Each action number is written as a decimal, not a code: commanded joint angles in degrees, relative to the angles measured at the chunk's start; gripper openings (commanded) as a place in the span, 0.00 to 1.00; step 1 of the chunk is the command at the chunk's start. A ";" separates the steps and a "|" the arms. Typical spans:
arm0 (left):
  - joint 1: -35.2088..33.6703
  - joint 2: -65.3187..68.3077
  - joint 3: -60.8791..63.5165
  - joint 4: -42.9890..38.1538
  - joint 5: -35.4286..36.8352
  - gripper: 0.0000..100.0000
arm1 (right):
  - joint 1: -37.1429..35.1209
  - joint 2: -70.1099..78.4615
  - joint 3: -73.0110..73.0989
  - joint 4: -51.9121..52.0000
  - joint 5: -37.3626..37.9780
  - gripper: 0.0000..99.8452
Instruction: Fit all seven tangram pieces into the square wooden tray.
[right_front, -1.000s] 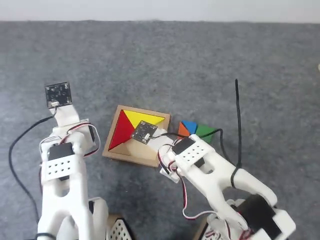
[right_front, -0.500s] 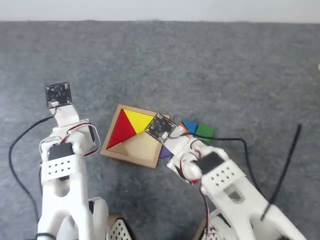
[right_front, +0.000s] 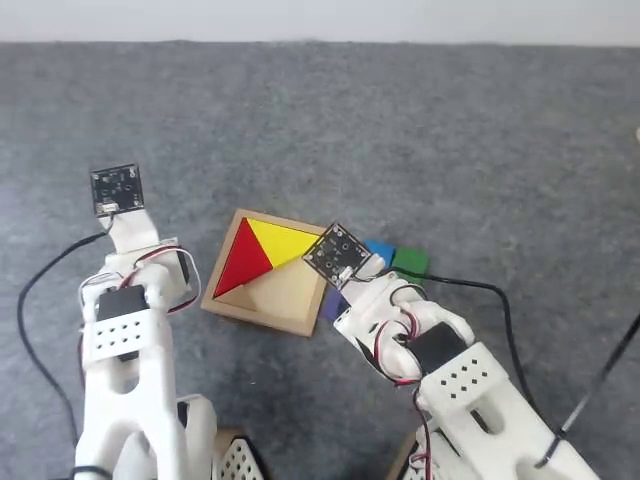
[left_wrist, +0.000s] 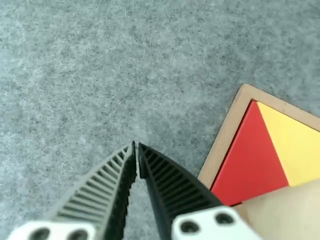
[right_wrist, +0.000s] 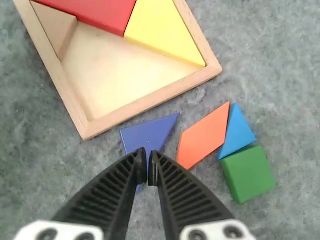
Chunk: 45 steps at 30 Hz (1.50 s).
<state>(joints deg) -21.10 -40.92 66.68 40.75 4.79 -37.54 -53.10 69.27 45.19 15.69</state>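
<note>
I read no text, number, label or sign on the wooden tray (right_wrist: 150, 101) or the tangram pieces (right_wrist: 160, 30).

Overhead looks down — close wrist views share tray (right_wrist: 150, 98).

You have a grey, felt-like table (right_front: 420, 130) with the square wooden tray (right_wrist: 56, 70) lying flat on it. Four loose pieces lie on the felt just outside one tray wall: a dark blue triangle (right_wrist: 149, 135) nearest the wall, an orange parallelogram (right_wrist: 204, 136) beside it, a light blue triangle (right_wrist: 237, 131) against the parallelogram's edge, and a green square (right_wrist: 247, 173) at that triangle's corner.
</note>
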 joint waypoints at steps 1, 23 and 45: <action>0.44 -2.11 -0.66 0.26 -0.35 0.01 | 0.13 -1.89 0.09 -1.98 -0.70 0.01; 0.53 -1.85 -0.31 0.09 -0.18 0.01 | -1.27 26.33 -9.93 -13.58 -5.80 0.12; 0.62 -1.85 -0.22 0.26 -0.35 0.01 | -1.27 36.88 -15.12 -4.62 23.12 0.01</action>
<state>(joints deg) -21.01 -40.92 66.68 40.75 4.79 -38.51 -16.18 56.18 36.57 34.15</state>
